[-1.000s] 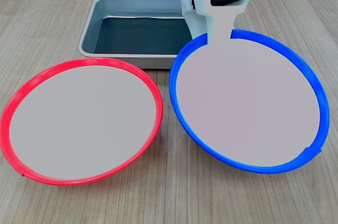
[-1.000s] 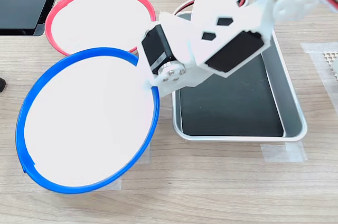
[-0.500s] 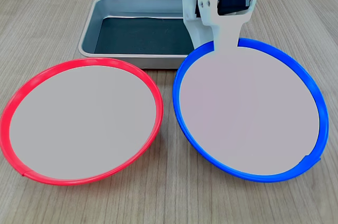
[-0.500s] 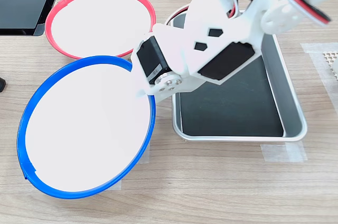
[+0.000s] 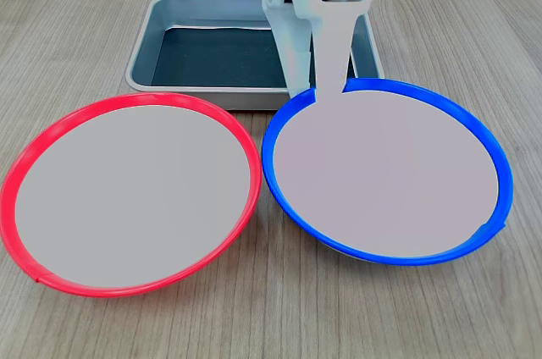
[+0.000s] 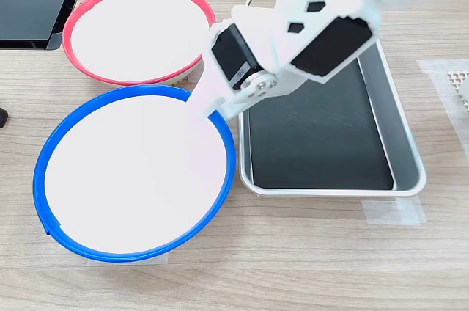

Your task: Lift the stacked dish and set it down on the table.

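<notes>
**Blue-rimmed dish on the tabletop, gripper at its far rim**

At the centre right of the first exterior view, the stacked dish (image 5: 386,177) with its bright blue rim and pale inside lies on the table (image 5: 474,29), its rim looking roughly level. Its left edge sits just beside the right edge of the red-rimmed dish (image 5: 131,194), which fills the lower left of that frame; whether the two rims touch cannot be told. In the second exterior view the blue-rimmed dish (image 6: 135,173) takes the lower left, with the red-rimmed dish (image 6: 138,32) above it in the upper left.

Over the blue rim's far edge, at the upper middle of the first exterior view, the white gripper (image 5: 320,86) reaches down, one flat finger (image 5: 330,58) lying over the rim onto the pale inside. In the second exterior view the gripper (image 6: 209,102) meets the dish at its upper right edge. The fingers straddle the rim, but whether they are clenched on it or slackened cannot be told.

Behind the dishes in the first exterior view stands the grey metal tray (image 5: 152,37) with a dark floor; in the second exterior view the tray (image 6: 407,157) fills the right half, just beside the blue rim. A pale tape strip (image 6: 396,212) lies on the wood just below the tray.
</notes>
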### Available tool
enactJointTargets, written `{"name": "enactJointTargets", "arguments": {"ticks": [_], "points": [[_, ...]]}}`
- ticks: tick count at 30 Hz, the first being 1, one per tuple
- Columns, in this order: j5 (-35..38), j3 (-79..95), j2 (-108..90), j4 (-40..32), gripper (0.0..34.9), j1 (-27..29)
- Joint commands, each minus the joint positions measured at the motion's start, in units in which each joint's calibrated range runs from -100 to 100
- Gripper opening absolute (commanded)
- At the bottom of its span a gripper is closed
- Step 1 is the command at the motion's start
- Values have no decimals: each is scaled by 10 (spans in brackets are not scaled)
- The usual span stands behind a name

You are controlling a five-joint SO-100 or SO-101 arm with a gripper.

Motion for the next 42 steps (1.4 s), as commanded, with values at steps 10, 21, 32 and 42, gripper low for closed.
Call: {"name": "enactJointTargets", "arguments": {"ticks": [10,21,32,42], "points": [[28,-33,-147,163,92,49],[-125,286,-586,-38,0,86],[-126,583,-843,-18,0,95],[-130,583,-927,172,0,127]]}}
